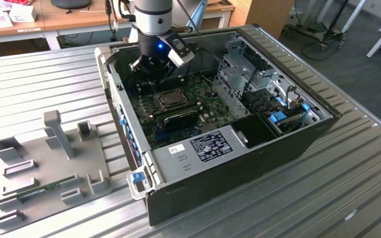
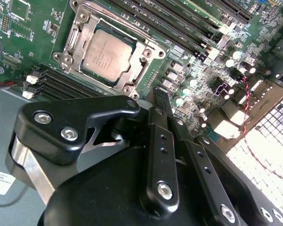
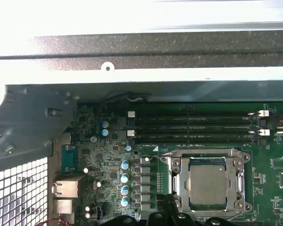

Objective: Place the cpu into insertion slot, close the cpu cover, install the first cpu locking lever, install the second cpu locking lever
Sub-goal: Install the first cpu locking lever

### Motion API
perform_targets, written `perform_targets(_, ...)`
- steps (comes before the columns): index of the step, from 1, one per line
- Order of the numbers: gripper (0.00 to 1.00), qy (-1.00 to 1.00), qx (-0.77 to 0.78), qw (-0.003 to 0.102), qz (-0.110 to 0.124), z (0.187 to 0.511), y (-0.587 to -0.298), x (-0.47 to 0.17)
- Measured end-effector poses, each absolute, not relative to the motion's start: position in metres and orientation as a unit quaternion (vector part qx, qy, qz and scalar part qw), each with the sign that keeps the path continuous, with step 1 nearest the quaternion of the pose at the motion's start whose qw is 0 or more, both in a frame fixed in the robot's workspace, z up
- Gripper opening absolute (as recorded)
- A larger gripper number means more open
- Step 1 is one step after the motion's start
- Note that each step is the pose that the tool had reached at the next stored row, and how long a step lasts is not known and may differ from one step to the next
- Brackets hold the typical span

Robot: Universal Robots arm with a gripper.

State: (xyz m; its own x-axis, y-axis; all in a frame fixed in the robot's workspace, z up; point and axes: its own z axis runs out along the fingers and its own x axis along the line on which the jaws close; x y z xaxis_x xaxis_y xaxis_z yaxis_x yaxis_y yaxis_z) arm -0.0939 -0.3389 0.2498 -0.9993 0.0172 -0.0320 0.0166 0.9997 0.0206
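Your gripper [image 2: 159,96] hangs low inside the computer case [image 1: 289,139]. Its jaws are pressed together on nothing, and its tip is just beside a corner of the insertion slot [image 1: 171,99]. The cpu [image 2: 106,52] lies flat in that slot with the cpu cover [image 3: 178,186] down around it. I cannot tell whether the cover is locked.

The main risk, as I judge it, is a locking push that lands off target. That would skid the tip onto the motherboard [image 1: 200,106], where upright capacitors [image 3: 125,178] and 4 long memory slots [image 3: 193,127] crowd close. A skewed press could also flex the cover.

The cpu top is square, dull brushed grey metal. The cover is a thin, shiny stamped frame. The board is glossy green and densely studded.
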Motion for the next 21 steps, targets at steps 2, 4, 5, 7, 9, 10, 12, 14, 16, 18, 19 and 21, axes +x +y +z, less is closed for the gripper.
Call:
perform_targets(2,0.1,1.0,0.008,0.016,0.01,0.2501,-0.3389,-0.094)
perform_targets(4,0.1,1.0,0.008,0.016,0.01,0.2503,-0.3389,-0.094)
perform_targets(5,0.1,1.0,0.008,0.016,0.01,0.2504,-0.3389,-0.094)
perform_targets(7,0.1,1.0,0.008,0.016,0.01,0.2504,-0.3389,-0.0948)
perform_targets(9,0.1,1.0,0.008,0.016,0.01,0.2503,-0.3389,-0.0958)
perform_targets(10,0.1,1.0,0.008,0.016,0.01,0.2503,-0.3389,-0.0961)
perform_targets(12,0.1,1.0,0.008,0.016,0.01,0.2503,-0.3389,-0.0964)
perform_targets(14,0.1,1.0,0.008,0.016,0.01,0.2503,-0.3389,-0.0967)
perform_targets(16,0.1,1.0,0.009,0.016,0.01,0.2503,-0.3389,-0.0971)
perform_targets(18,0.1,1.0,0.008,0.016,0.01,0.2503,-0.339,-0.0985)
perform_targets(19,0.1,1.0,0.008,0.016,0.01,0.2503,-0.3389,-0.0993)
perform_targets(21,0.1,1.0,0.008,0.017,0.01,0.2502,-0.3389,-0.101)
